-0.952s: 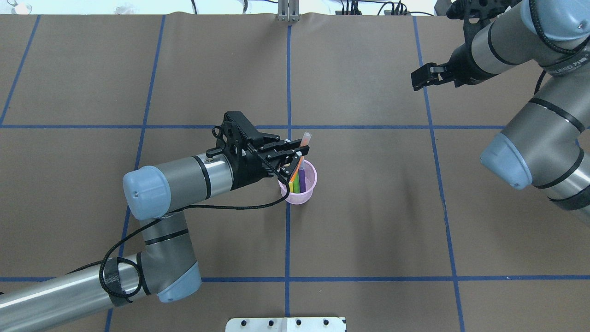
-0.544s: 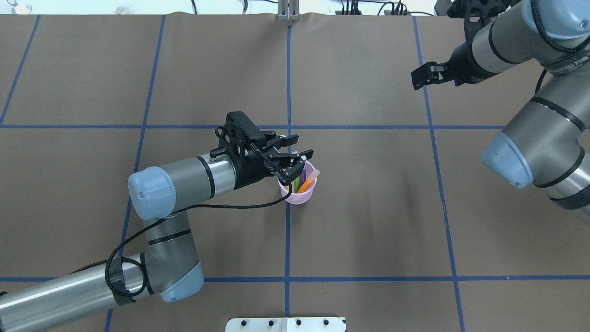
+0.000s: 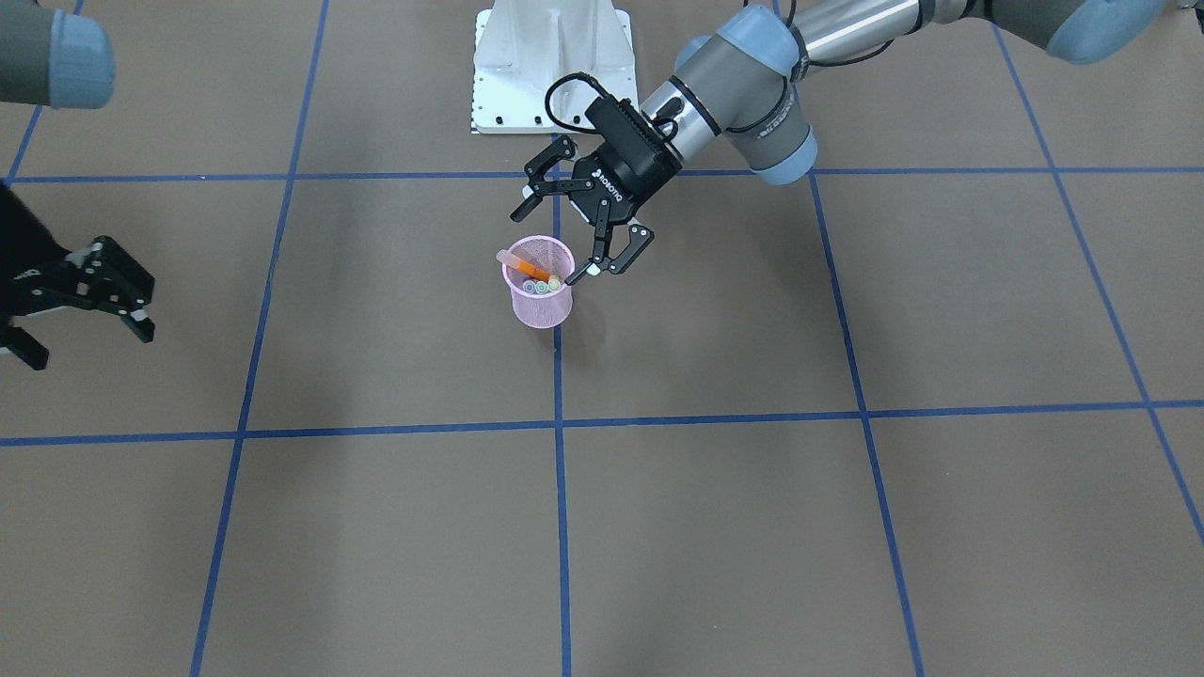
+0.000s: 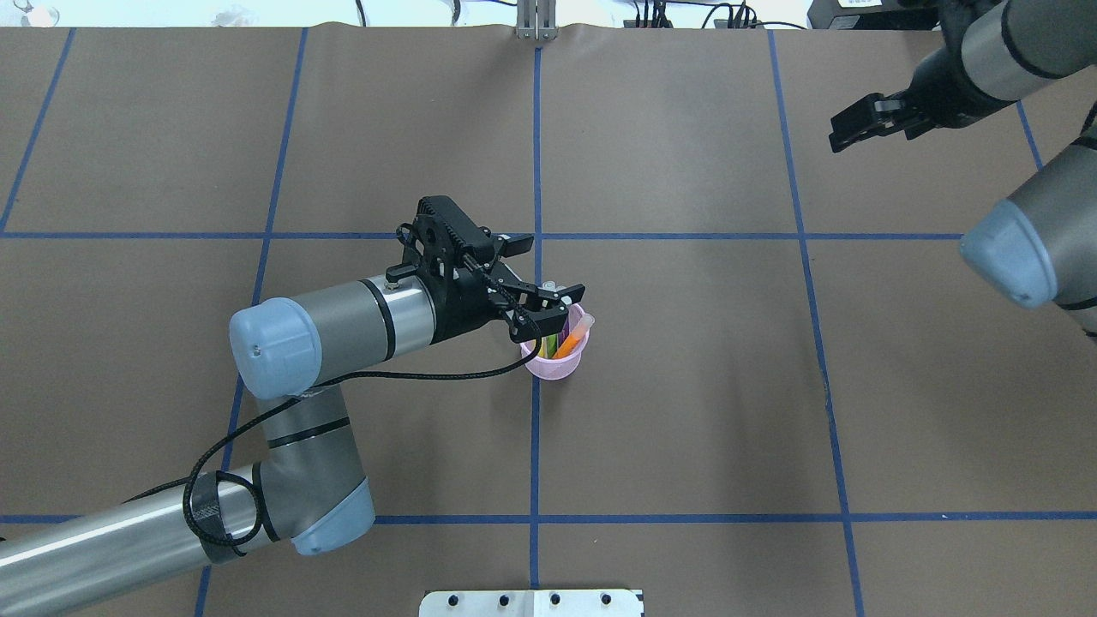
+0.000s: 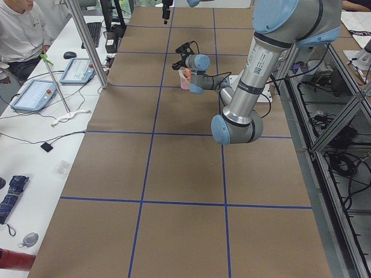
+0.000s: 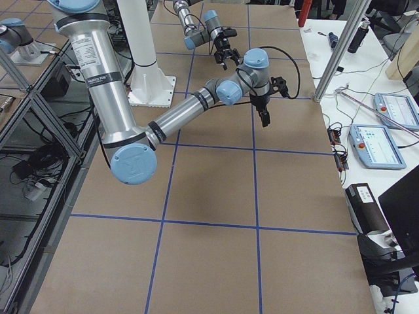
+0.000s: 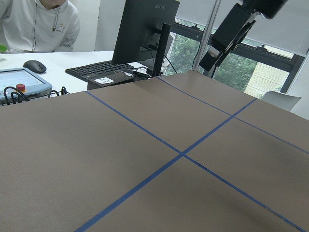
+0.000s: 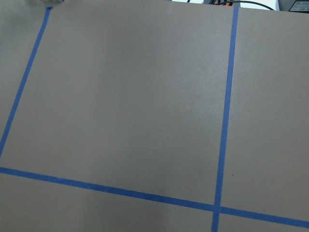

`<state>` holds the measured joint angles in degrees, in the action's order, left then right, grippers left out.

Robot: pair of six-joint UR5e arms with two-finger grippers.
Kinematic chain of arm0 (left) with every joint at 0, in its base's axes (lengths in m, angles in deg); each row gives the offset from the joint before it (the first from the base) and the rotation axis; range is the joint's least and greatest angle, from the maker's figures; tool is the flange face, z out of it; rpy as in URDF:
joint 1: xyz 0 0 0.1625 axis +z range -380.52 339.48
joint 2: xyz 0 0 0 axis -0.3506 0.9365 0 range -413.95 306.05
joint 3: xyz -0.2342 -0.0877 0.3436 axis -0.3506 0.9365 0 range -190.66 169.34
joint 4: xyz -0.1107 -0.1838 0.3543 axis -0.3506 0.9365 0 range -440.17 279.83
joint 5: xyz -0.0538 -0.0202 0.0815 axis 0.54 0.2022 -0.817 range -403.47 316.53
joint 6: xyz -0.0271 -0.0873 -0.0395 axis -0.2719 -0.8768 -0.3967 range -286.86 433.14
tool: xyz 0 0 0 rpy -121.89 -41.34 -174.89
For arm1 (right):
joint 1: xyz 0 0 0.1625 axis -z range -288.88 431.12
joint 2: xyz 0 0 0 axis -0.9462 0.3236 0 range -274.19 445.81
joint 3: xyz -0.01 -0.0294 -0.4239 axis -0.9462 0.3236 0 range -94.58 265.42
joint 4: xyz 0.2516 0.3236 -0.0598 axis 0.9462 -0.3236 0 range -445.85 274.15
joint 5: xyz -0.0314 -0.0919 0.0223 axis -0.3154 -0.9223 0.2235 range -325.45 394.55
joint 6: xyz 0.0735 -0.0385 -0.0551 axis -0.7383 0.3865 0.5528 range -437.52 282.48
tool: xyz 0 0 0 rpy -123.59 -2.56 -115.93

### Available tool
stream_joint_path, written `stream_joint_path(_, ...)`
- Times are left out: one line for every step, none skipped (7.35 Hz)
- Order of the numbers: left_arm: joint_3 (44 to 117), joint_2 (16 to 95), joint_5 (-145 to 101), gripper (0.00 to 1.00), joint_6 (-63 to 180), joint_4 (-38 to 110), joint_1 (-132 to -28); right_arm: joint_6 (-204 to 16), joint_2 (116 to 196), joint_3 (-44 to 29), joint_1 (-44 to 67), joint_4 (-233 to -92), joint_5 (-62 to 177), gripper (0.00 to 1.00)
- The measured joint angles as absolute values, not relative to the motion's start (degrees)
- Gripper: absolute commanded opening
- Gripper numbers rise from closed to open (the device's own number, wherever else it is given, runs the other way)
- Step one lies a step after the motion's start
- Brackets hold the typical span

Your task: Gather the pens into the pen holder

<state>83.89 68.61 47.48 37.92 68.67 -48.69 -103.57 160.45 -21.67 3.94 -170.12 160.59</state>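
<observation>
The pink mesh pen holder stands upright near the table's middle, also in the front view. Inside it, an orange pen leans against the rim with its pale cap up, next to purple and green pens; their cap ends show in the front view. My left gripper is open and empty, tilted over the holder's robot-left rim, one finger just above the rim. My right gripper hangs open and empty at the far right, well away; it also shows in the front view.
The brown table cover carries a blue tape grid. The white robot base plate sits at the near edge behind the holder. A tablet, keyboard and a seated person lie beyond the table's far edge.
The left gripper opened and let the orange pen drop into the holder, where it now leans. The gripper then drew back slightly. The right arm swung further right.
</observation>
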Motion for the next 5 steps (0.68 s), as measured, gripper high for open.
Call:
stream_joint_path(89.66, 68.19, 51.39, 1.00, 38.09, 56.71, -51.13, -97.47, 163.62, -20.95, 0.12, -170.05, 162.99, 1.00)
stream_joint_path(95.14, 68.01, 56.54, 0.99, 39.00, 43.89, -54.21, -92.29, 166.81, -20.34, -3.58, -170.06, 164.98, 1.00)
stream_joint_path(99.12, 67.42, 62.73, 0.99, 41.16, 32.99, -57.86, -87.66, 170.02, -19.90, -6.87, -170.08, 166.36, 1.00)
stream_joint_path(101.50, 65.67, 69.03, 0.99, 44.65, 25.36, -62.02, -83.34, 173.33, -19.66, -9.71, -170.09, 166.95, 1.00)
stream_joint_path(102.85, 62.61, 75.46, 0.99, 49.27, 20.58, -67.02, -79.77, 176.72, -19.53, -12.24, -170.06, 167.16, 1.00)
